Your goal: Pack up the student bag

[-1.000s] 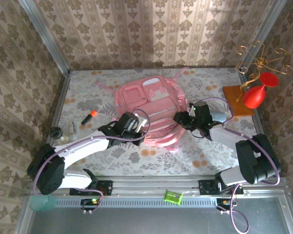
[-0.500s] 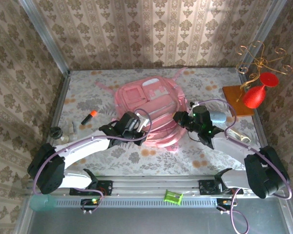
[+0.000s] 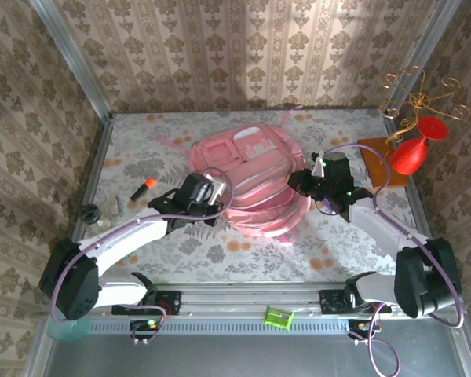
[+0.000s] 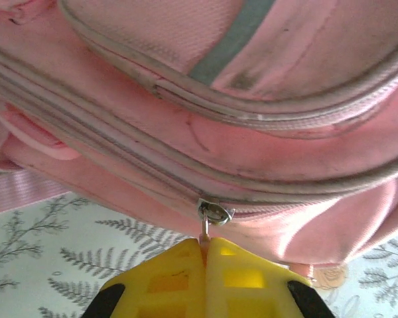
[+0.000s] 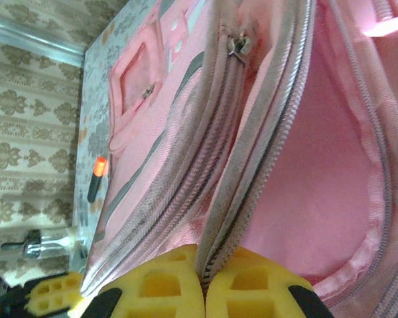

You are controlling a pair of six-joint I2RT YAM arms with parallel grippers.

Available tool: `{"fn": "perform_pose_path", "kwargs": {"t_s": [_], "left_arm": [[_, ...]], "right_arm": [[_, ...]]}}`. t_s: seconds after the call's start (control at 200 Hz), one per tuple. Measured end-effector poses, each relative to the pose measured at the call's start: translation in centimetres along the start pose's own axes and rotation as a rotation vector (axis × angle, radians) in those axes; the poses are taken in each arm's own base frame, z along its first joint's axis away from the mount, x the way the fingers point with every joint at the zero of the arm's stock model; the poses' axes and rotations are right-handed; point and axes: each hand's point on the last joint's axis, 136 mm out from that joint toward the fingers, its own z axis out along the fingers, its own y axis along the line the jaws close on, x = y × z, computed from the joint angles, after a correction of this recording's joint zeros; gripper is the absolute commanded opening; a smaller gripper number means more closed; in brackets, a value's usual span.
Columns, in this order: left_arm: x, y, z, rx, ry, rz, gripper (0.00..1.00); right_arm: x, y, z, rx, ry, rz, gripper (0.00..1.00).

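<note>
The left claw is pinching shut on a zip pull of the pink student bag. The right claw is clamping together on the bag's open zip edge, with pink lining gaping beside it. The bag is lying mid-table on the fern-printed table, between damask-papered walls. From above, a marker is lying to its left and a red vase is standing to its right.

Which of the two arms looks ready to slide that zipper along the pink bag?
Left, probably: the left gripper is shut on the zip pull of the student bag. The right gripper pinches the bag's open zip edge, bracing it.
</note>
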Motion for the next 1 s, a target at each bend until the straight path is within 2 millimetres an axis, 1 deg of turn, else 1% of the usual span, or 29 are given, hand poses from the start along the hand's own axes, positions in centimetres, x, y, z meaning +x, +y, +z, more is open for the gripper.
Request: {"fn": "perform_pose_path", "kwargs": {"t_s": [0.18, 0.35, 0.445, 0.58, 0.675, 0.795, 0.88, 1.0], "left_arm": [[-0.5, 2.3, 0.0, -0.044, -0.025, -0.042, 0.0], [-0.9, 3.5, 0.4, -0.053, -0.04, -0.065, 0.0], [-1.0, 4.3, 1.1, -0.061, -0.036, -0.078, 0.0], [-0.7, 5.9, 2.8, -0.086, -0.018, -0.108, 0.0], [-0.9, 7.0, 3.6, -0.096, -0.024, -0.131, 0.0], [-1.6, 8.0, 4.0, -0.105, -0.054, -0.149, 0.0], [-2.2, 9.0, 4.0, -0.114, -0.082, -0.168, 0.0], [-2.6, 9.9, 4.4, -0.111, -0.101, -0.185, 0.0]], "right_arm": [[0.4, 0.4, 0.2, -0.022, 0.032, -0.004, 0.0], [0.6, 0.3, 0.2, -0.023, 0.043, -0.009, 0.0], [0.5, 0.6, 0.1, -0.033, 0.047, -0.007, 0.0], [0.1, 1.5, 0.0, -0.063, 0.055, 0.002, 0.0], [0.1, 1.8, 0.0, -0.073, 0.061, 0.008, 0.0], [-0.1, 1.8, -0.1, -0.074, 0.06, 0.01, 0.0], [-0.1, 1.8, -0.1, -0.076, 0.061, 0.013, 0.0], [-0.2, 1.8, -0.2, -0.078, 0.066, 0.016, 0.0]]}}
